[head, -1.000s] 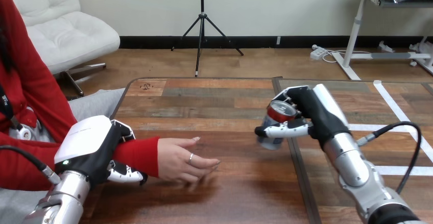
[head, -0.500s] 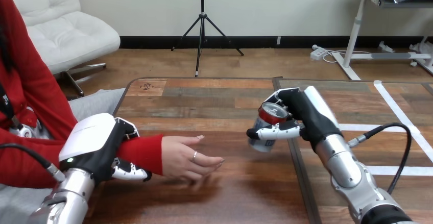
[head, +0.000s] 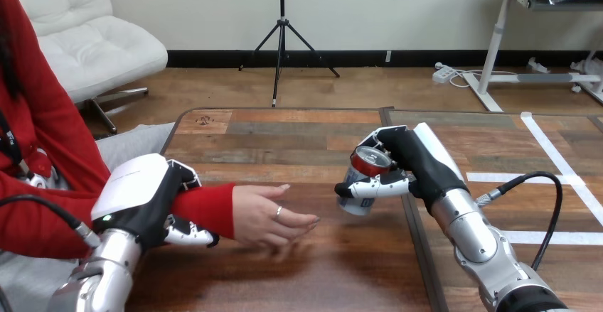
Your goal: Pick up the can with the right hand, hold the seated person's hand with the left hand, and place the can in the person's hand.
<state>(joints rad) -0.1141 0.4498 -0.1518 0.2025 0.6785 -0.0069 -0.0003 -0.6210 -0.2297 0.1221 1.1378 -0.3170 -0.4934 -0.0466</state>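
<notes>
the right hand (head: pixel 419 164) has its fingers and thumb curled round the can (head: pixel 359 175). the thumb lies across the front of the can and the fingers wrap the far side. the can is up in the air over the bench (head: pixel 284 138), tipped a bit so its red top faces up and back toward the hand. the silver right arm comes in from the bottom right corner. the can is near the fingertips of the person's hand (head: pixel 267 216), just to their right, but the two are apart.

the left hand (head: pixel 139 195) is closed round the person's wrist (head: pixel 206 209), over the red sleeve. its white back sits on top and its fingers (head: pixel 188 236) curl in under the sleeve. the person's hand sticks out past the left hand toward the middle of the bench, low over the wood, with its fingers loosely out and pointing at the can. i cannot tell if it rests on the bench.
</notes>
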